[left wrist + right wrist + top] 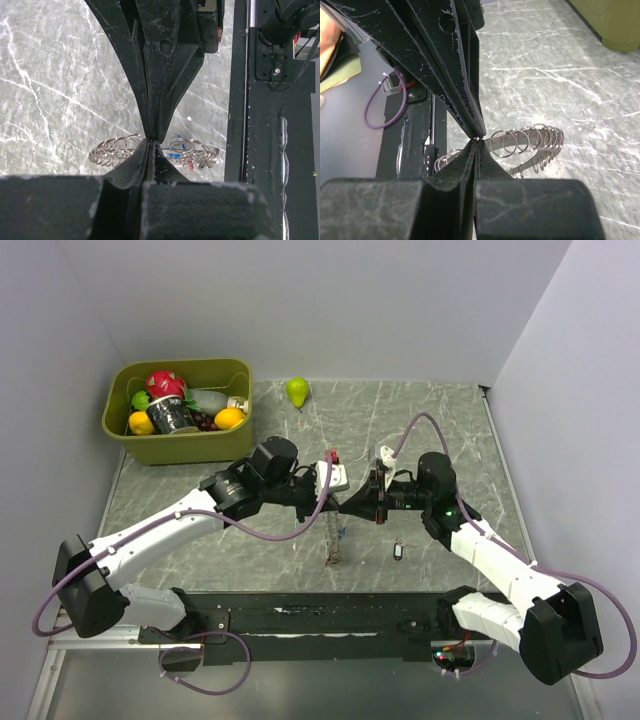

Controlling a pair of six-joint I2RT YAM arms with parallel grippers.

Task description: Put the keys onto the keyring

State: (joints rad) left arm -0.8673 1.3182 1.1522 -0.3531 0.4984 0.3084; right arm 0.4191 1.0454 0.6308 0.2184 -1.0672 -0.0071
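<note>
The keyring (333, 538) hangs at the middle of the desk (450, 430), dropping from the spot where the two arms meet tip to tip. From above it reads as a thin, pale metal strand with a reddish speck at its low end. Whether that end touches the desk I cannot tell.

In the left wrist view the keyring (116, 149) is a grey metal band edged with a row of small wire loops, which gives it a jagged, coiled rim. It shows on both sides of the fingertips, and a blue tag (175, 154) sits among the loops on the right side. The right wrist view shows the same loops (530, 140) fanned out in a curve past the tips, well above the marbled surface.

The left gripper (338, 505) has its jaws clenched on the ring's thin wire. The right gripper (352, 505) is also squeezed fully together, nose to nose with the left. Its tips are at the ring, but what lies between its pads is hidden.

One loose key (398, 551) with a dark tag lies on the desk, near the hanging ring on its right side and apart from it.

A green bin (125, 435) of fruit stands at the far left corner, with a pear (297, 391) beside it.
</note>
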